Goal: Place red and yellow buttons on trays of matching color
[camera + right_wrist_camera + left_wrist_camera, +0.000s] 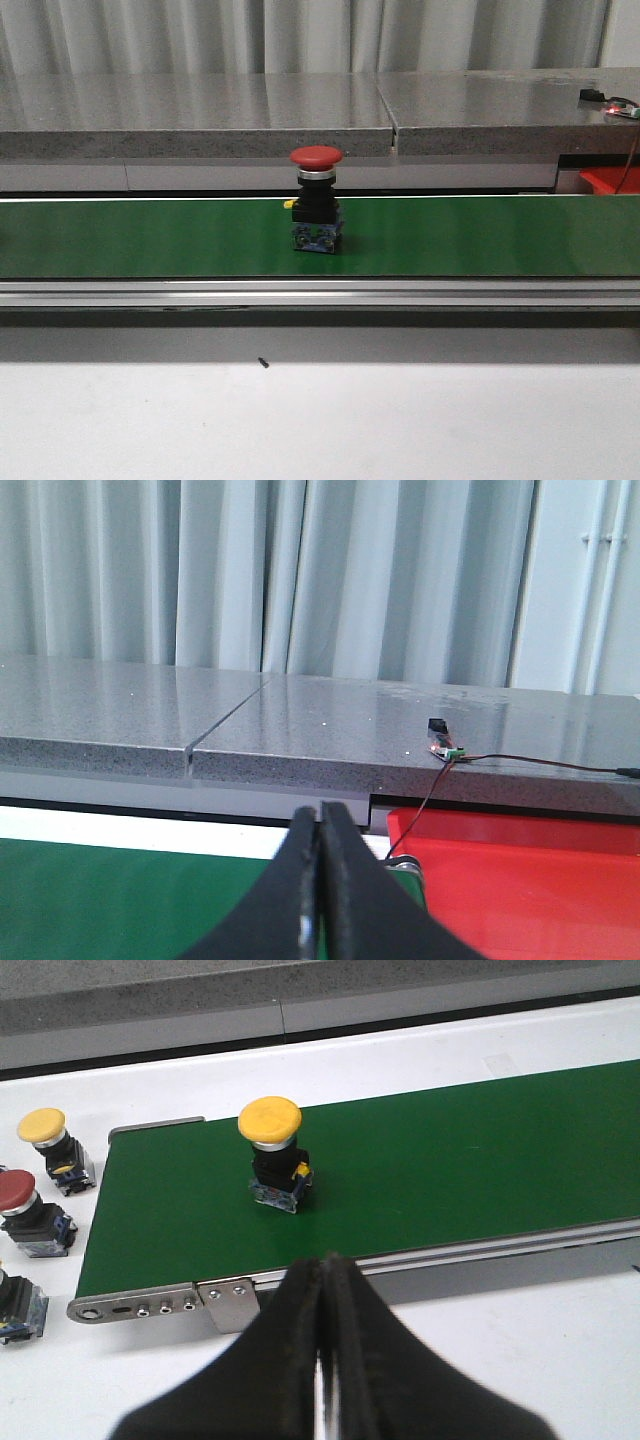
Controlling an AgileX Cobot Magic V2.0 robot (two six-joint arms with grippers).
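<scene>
A red-capped button (316, 200) stands upright on the green belt (150, 238) at mid-table in the front view. In the left wrist view a yellow-capped button (271, 1153) stands on the belt near its end. My left gripper (322, 1263) is shut and empty, in front of the belt's edge, apart from that button. My right gripper (320, 812) is shut and empty above the belt's other end, next to the red tray (520, 880), which also shows at the right edge of the front view (610, 180). No yellow tray is in view.
Beside the belt's end stand a spare yellow button (55, 1145), a red button (30, 1215) and a third, cut off by the frame (15, 1305). A grey stone ledge (200, 115) runs behind the belt. A small wired board (445, 748) lies on it.
</scene>
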